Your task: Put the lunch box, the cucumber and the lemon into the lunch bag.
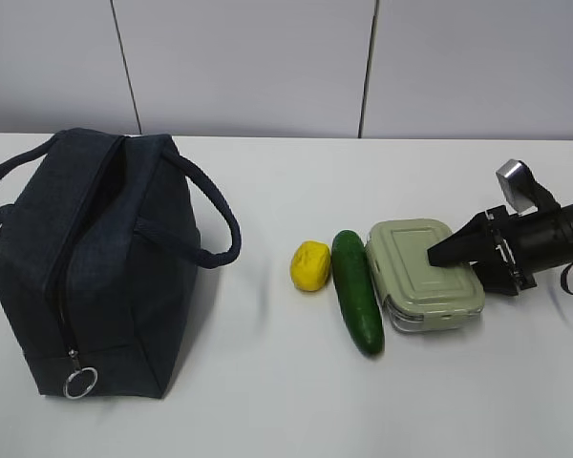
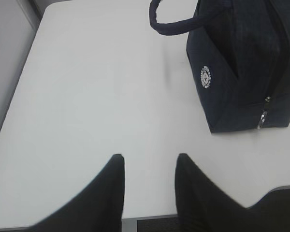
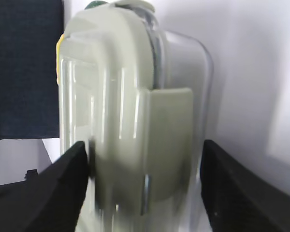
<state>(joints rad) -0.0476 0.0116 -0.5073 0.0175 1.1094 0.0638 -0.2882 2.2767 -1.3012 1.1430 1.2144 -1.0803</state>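
Observation:
The lunch box (image 1: 422,272) lies flat at the right of the table, with the cucumber (image 1: 356,291) against its left side and the lemon (image 1: 310,265) left of that. The lunch bag (image 1: 95,258) stands at the left, its ring pull (image 1: 79,382) at the near end. My right gripper (image 1: 437,262) is open at the box's right end. In the right wrist view (image 3: 145,150) its jaws straddle the lunch box (image 3: 130,96) end, one finger by the lid, the other by the clear base. My left gripper (image 2: 150,159) is open and empty over bare table, left of the lunch bag (image 2: 246,72).
The white table (image 1: 267,401) ends at a grey wall behind. In the left wrist view the table's near edge (image 2: 150,220) runs just under my fingers. The bag's handle (image 1: 215,224) loops out toward the lemon.

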